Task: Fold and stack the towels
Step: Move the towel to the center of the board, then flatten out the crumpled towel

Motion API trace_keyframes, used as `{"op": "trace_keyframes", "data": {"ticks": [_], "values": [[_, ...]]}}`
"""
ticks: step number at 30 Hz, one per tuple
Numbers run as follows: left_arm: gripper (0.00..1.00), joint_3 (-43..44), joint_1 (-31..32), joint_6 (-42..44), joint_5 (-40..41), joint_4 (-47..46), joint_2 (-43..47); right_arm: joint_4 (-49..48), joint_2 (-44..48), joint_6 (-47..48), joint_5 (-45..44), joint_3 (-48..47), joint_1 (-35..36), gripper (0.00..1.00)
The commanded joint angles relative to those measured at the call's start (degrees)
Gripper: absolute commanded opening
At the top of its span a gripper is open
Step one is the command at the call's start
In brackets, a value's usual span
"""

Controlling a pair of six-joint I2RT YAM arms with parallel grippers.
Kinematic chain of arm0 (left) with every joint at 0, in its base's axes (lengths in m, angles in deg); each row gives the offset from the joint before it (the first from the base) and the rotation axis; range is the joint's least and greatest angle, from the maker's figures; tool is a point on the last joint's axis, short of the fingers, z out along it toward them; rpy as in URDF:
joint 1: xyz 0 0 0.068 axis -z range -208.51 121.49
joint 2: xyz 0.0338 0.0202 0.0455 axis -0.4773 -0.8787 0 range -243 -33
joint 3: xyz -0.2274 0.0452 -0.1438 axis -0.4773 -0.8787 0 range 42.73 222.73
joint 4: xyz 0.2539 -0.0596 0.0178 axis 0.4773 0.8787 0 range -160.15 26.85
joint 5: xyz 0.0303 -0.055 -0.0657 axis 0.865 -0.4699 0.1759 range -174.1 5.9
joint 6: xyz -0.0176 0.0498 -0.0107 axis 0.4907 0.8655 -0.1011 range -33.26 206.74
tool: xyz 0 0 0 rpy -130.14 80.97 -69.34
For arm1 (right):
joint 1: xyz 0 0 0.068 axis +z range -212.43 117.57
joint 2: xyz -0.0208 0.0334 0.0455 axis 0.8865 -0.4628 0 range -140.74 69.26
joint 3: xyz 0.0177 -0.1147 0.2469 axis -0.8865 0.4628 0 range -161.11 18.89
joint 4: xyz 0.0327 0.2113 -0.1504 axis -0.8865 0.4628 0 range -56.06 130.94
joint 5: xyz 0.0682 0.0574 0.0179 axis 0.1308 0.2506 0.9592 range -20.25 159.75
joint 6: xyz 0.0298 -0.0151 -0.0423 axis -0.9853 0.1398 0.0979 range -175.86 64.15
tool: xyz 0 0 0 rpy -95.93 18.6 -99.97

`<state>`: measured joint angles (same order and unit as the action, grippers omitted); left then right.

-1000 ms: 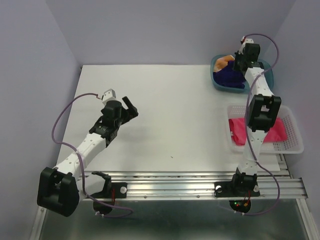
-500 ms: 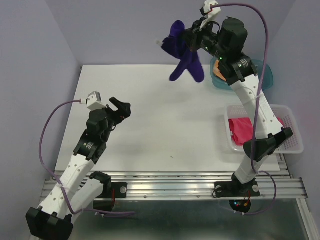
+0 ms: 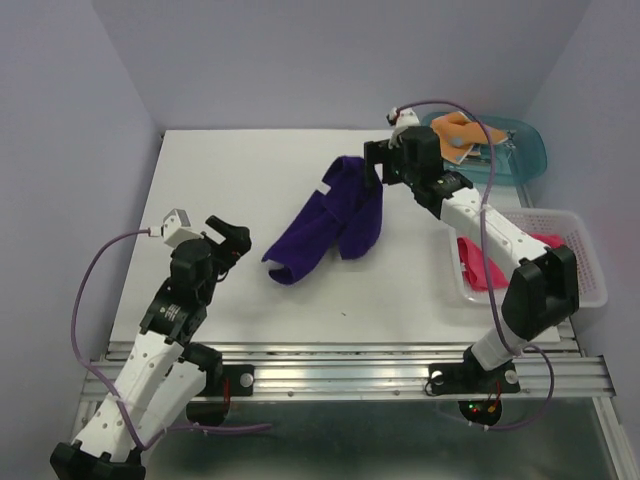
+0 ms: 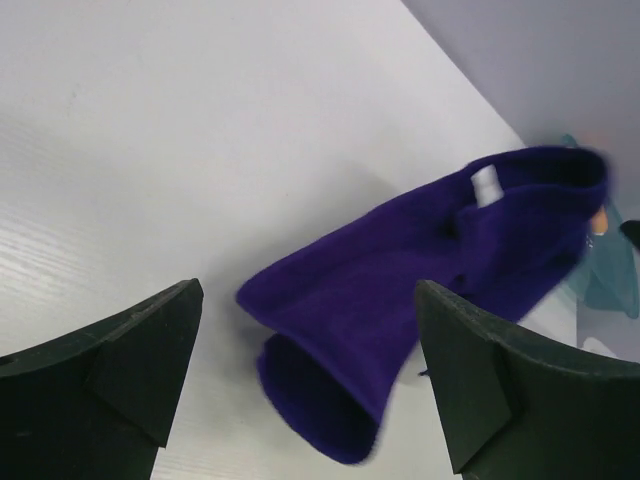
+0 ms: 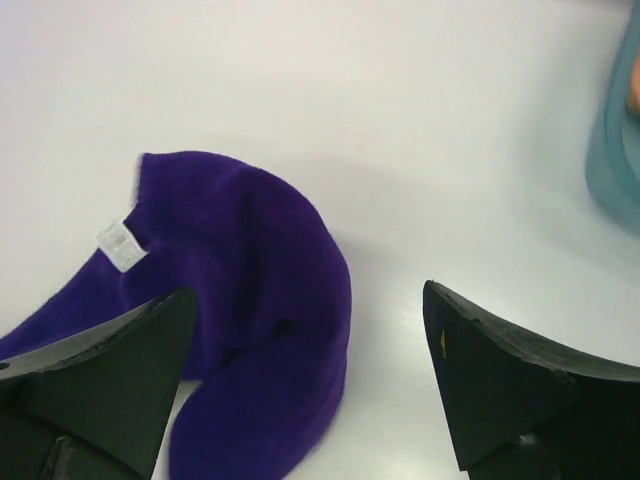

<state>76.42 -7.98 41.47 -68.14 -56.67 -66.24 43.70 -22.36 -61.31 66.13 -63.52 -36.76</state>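
Since a second ago the dark purple towel (image 3: 330,220) has left the teal bin (image 3: 525,150) and now is crumpled in the air over mid-table (image 3: 250,170), slanting from far right to near left. The right gripper (image 3: 377,162) hangs over its far end, jaws spread wide, holding nothing. The left gripper (image 3: 232,240), near the towel's near-left end, also gapes empty. The pink-red towel (image 3: 480,262) lies in the white basket (image 3: 585,290) at right; the orange towel (image 3: 455,130) is in the bin.

the long towel (image 3: 330,222) was in the air over the middle of the table (image 3: 250,180). from it, the tub (image 3: 522,150) sat at 2 o'clock with a second towel (image 3: 458,132) in it. the basket (image 3: 590,290) sat at 3 o'clock, holding a third towel (image 3: 478,265). the left gripper (image 3: 232,240) stood at 9 o'clock.
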Motion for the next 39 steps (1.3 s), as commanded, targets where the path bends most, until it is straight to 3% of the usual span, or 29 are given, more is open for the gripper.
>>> {"op": "trace_keyframes", "data": {"ticks": [1, 7, 13, 18, 24, 29, 36, 39], "values": [[0.99, -1.96, -0.06, -2.27, 1.88, 1.90, 0.45, -1.25, 0.12, -3.24, -13.77, 8.30, -2.82, 1.00], [0.99, -4.95, -0.06, -1.22, -3.47, -4.23, -6.30, 0.09, 5.21, -5.35, -7.74, 17.16, -2.64, 1.00], [0.99, -3.90, 0.03, 2.29, -11.48, -12.24, -19.92, 2.18, 9.61, -9.57, -8.42, 25.45, 0.51, 1.00], [0.99, -1.71, 0.03, 2.39, -7.53, -12.60, -28.97, 1.75, 8.48, -7.21, -13.24, 27.57, 13.51, 1.00], [0.99, -5.55, 1.60, 2.13, -17.53, -17.76, -28.31, 4.13, 4.25, -13.60, -19.66, 26.95, 16.43, 1.00], [0.99, -10.05, 5.57, 0.89, -17.81, -20.68, -27.58, 5.00, 5.13, -19.59, -23.62, 30.02, 16.34, 1.00], [0.82, -8.39, 8.90, 0.89, -19.04, -22.44, -36.89, 8.61, 6.45, -22.14, -29.25, 33.27, 14.15, 1.00], [0.63, -7.24, 9.87, 1.16, -18.25, -22.35, -39.00, 6.86, 7.23, -22.76, -26.45, 35.56, 10.91, 1.00]]}}
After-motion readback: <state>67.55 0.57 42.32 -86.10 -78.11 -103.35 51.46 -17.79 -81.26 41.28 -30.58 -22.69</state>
